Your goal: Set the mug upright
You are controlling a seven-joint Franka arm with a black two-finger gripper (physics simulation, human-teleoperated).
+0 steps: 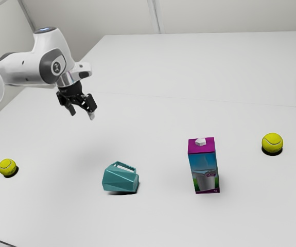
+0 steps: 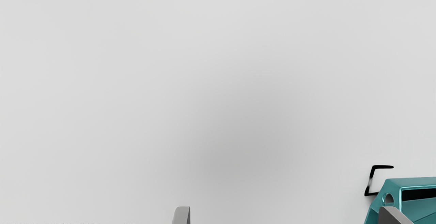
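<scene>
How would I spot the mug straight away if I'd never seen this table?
On the white table, look between the magenta-topped carton and the nearer-left tennis ball. The mug is teal, faceted, lying on its side, the only thing with a handle.

The gripper (image 1: 82, 114) is open above the pale worktop (image 2: 119, 80) — one fingertip (image 2: 391, 216) overlaps the partly visible teal mug (image 2: 412, 182) (a thin black shadow (image 2: 383, 166) angles out beside it).
</scene>
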